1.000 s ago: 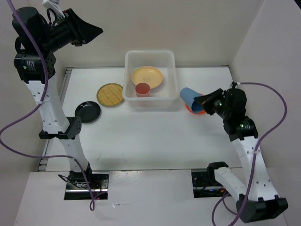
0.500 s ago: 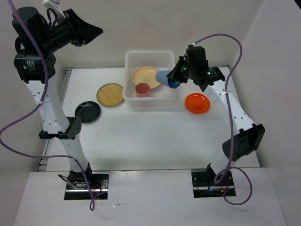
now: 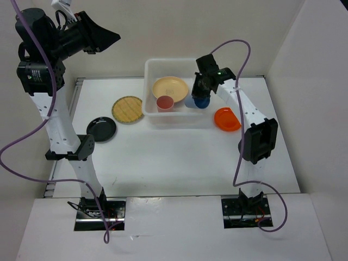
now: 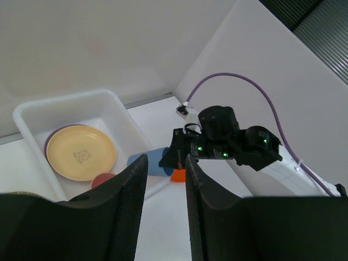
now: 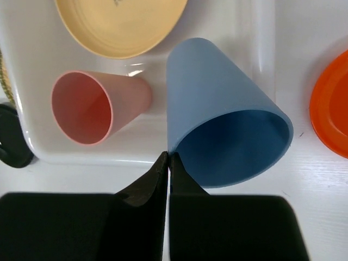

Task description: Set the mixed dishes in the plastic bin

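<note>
Table [image 3: 163, 157] carries a woven tan plate [image 3: 128, 110] just left of the plastic bin [image 3: 173, 61], a black plate [image 3: 101, 129] further left, and an orange plate [image 3: 227, 119] right of the bin. Inside the bin are a plain tan plate [image 3: 169, 87] and a pink-red cup [image 3: 165, 103] at the near wall. Right gripper [image 5: 168, 160] reaches in over the bin's right side, jaws pressed together on the rim of the blue cup [image 5: 228, 136]. The cup hangs tilted from the fingertips, mouth toward the camera, spanning the bin's right wall, beside the pink-red cup and apart from the orange plate. Cannot tell whether it touches the bin. Left gripper [image 4: 163, 209] is raised high at the far left, jaws parted, holding nothing. Only the left wrist view shows a lavender edge [image 4: 48, 144] under the tan plate. Only the right wrist view shows the pinch on the rim.
</note>
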Robot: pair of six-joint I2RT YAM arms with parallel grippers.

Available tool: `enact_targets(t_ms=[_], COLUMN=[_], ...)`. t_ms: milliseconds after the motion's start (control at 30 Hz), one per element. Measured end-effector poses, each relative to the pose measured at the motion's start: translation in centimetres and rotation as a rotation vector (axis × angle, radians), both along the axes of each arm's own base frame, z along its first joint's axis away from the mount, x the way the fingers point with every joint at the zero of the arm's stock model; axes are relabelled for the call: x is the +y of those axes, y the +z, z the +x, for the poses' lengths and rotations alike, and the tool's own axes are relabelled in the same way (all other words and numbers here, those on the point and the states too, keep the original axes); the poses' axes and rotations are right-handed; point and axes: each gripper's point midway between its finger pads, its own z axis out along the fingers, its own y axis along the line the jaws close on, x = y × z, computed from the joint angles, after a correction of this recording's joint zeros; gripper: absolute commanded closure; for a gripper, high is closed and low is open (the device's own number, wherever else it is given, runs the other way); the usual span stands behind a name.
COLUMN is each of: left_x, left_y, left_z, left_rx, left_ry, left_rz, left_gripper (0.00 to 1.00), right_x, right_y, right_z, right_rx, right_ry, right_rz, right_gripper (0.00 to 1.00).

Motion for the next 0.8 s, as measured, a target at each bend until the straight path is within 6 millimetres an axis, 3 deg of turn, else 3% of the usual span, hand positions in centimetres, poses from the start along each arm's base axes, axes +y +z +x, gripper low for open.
enact_targets(t_ms=[467, 700, 800], left_x=[-1.0, -1.1, -1.1], left_y=[-1.0, -1.1, -1.1], left_z=[0.7, 0.7, 0.6], left_rx=[0.029, 0.032, 0.034], left_ry=[-0.042, -0.043, -0.045], left_rz=[0.000, 0.000, 0.001], left_gripper=[0.59, 0.59, 0.59], right_x=[2.4, 4.1, 4.9], right_y=[-5.5, -6.2, -5.9], right_z=[2.0, 2.7, 3.3], right_rx=[0.111, 0.132, 0.117], right_ry=[0.083, 0.126, 0.137], right_rz=[-0.092, -0.146, -0.152], right_gripper=[1.00, 1.00, 0.94])
